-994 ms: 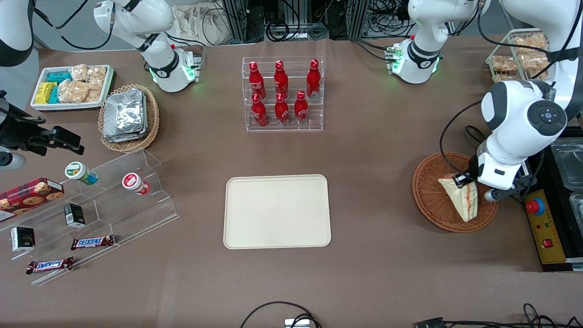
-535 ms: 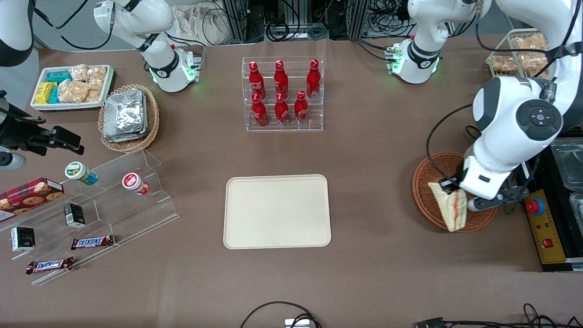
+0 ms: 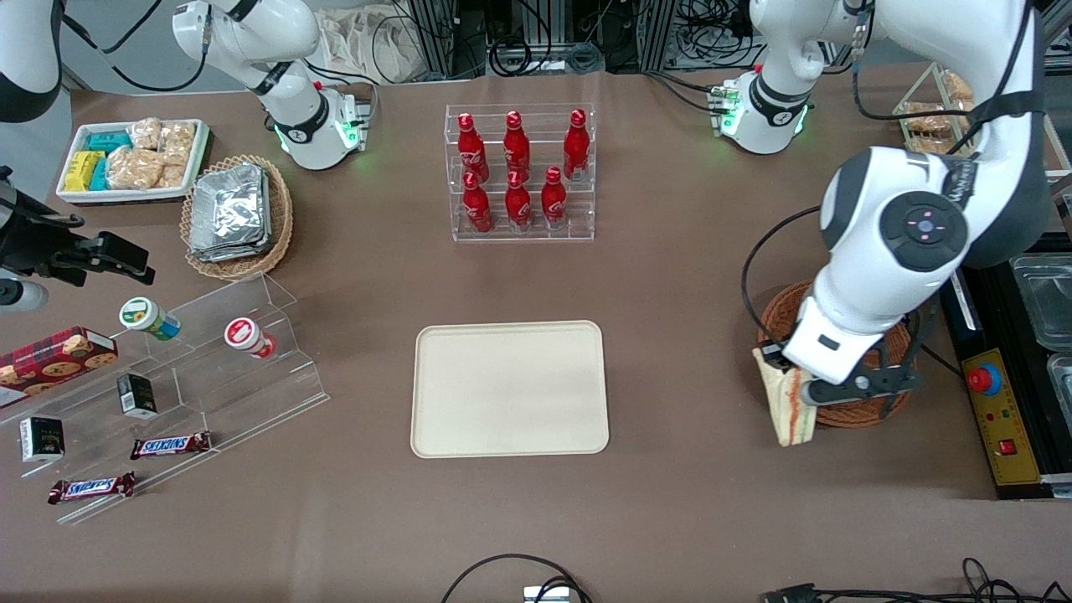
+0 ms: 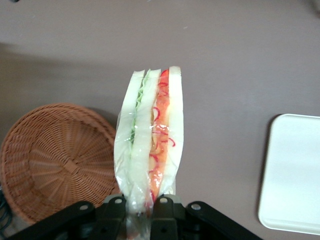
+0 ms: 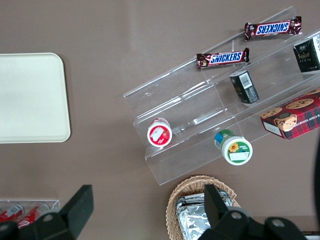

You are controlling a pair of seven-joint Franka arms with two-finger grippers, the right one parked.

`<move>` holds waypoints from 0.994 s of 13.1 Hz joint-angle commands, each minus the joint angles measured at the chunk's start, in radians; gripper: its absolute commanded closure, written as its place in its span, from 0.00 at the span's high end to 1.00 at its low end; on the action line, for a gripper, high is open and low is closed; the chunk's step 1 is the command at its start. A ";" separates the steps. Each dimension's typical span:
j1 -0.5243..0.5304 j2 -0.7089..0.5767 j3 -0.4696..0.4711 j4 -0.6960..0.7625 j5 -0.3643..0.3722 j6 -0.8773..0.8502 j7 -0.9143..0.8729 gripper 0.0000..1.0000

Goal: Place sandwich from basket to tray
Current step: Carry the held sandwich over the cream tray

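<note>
Sandwich [image 3: 785,410] has come up out of basket [image 3: 846,402] w/ gripper [image 4: 141,202], now at rim nearest tray [image 3: 509,389]. Fingers pinch one end; long side hangs down, striped edge showing.

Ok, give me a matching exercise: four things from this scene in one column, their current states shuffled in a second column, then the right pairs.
Things:
1. sandwich
2. basket
3. tray
4. gripper

States:
A. flat on the table, nothing on it
B. shut on a wrapped wedge, above the table beside the wicker rim
C. lifted clear, hanging cut edge toward the wrist camera
D. on the table, nothing in it

Pairs: 1-C, 2-D, 3-A, 4-B
</note>
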 commanded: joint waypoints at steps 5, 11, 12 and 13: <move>-0.118 0.123 0.011 0.216 0.021 -0.116 -0.130 0.02; -0.222 0.223 0.009 0.322 0.011 -0.116 -0.207 0.02; -0.242 0.246 0.009 0.339 0.008 -0.110 -0.227 0.03; -0.256 0.263 0.009 0.345 0.007 -0.101 -0.262 0.04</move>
